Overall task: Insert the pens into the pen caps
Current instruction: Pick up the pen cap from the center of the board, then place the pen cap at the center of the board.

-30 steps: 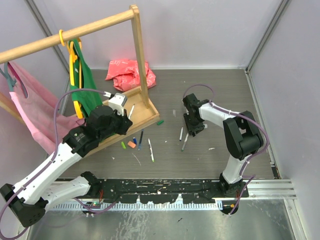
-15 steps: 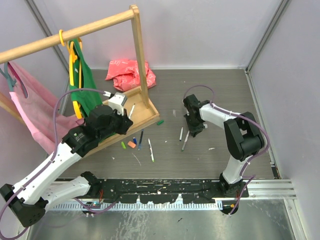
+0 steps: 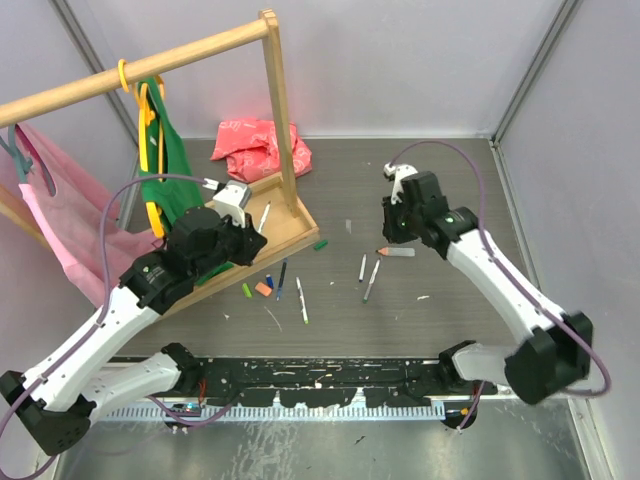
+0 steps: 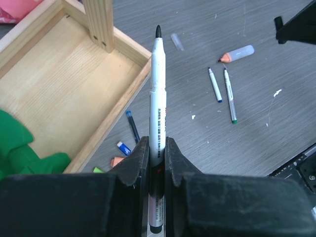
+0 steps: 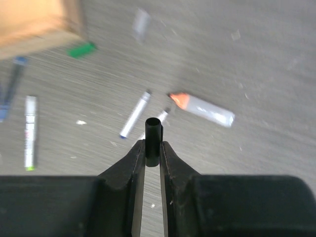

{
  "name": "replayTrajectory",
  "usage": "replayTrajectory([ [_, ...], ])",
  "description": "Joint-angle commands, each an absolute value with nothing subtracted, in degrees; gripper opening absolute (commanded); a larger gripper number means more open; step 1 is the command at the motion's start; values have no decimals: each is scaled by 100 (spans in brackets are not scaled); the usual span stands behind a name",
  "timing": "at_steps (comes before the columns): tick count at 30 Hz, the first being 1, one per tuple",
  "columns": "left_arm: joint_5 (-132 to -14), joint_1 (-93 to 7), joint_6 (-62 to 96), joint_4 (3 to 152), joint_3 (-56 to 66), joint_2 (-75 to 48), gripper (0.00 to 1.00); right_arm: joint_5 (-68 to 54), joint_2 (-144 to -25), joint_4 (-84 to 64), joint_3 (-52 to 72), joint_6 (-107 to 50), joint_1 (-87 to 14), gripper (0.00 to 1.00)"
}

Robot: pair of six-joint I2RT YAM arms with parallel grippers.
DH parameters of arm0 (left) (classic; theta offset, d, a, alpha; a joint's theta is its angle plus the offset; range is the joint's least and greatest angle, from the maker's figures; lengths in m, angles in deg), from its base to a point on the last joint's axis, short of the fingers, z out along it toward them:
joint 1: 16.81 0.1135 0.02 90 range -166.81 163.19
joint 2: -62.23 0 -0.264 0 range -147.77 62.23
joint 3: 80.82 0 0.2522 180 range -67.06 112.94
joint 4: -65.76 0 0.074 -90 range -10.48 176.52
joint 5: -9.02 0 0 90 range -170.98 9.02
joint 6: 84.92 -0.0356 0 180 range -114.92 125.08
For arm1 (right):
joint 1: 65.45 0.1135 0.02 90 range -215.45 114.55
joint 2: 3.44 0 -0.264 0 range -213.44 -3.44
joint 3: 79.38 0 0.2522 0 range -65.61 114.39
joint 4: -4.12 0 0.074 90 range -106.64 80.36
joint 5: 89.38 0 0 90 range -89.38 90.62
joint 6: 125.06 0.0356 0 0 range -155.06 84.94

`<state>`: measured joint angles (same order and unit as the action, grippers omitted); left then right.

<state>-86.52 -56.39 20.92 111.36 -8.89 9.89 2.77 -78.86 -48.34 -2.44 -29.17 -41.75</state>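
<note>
The left gripper [image 4: 158, 146] is closed firmly on a white pen [image 4: 157, 84]. The pen is clamped by its lower barrel between both fingers, and its bare black tip points away from the wrist. In the top view this pen is held above the near corner of the wooden tray [image 3: 292, 228].

The right gripper [image 5: 152, 149] is closed on a black cap [image 5: 153, 129]. The cap is pinched at its lower end, and its open mouth is turned away from the fingers. It is held in the air above the table [image 3: 450, 170], well apart from the white pen.

Below the right gripper, three items are seen lying on the table:
- an orange-tipped marker [image 5: 206, 110], lying alone to the right;
- a blue-tipped pen [image 5: 134, 114];
- a green-tipped pen [image 4: 229, 93], just beside the blue-tipped pen.

A green cap [image 5: 81, 50] lies near the tray corner. A dark blue pen [image 4: 132, 126], an orange cap [image 3: 263, 289] and a further white pen [image 3: 302, 300] are located in front of the tray. Whether these pens are capped cannot be told.
</note>
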Motion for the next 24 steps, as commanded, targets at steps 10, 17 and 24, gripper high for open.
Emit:
replayTrajectory([
  [10, -8241, -5613, 2112, 10463, -712, 1396, 0, -2567, -5448, -899, -1152, -2541, -4186, 0],
  [17, -8169, -5616, 2111, 10454, -626, 1326, 0, -3367, -4906, 570, -1894, -3398, -4140, 0],
  [24, -8209, -5608, 2126, 10481, -635, 1288, 0, -4859, -4801, 698, -2259, -5488, -4106, 0],
])
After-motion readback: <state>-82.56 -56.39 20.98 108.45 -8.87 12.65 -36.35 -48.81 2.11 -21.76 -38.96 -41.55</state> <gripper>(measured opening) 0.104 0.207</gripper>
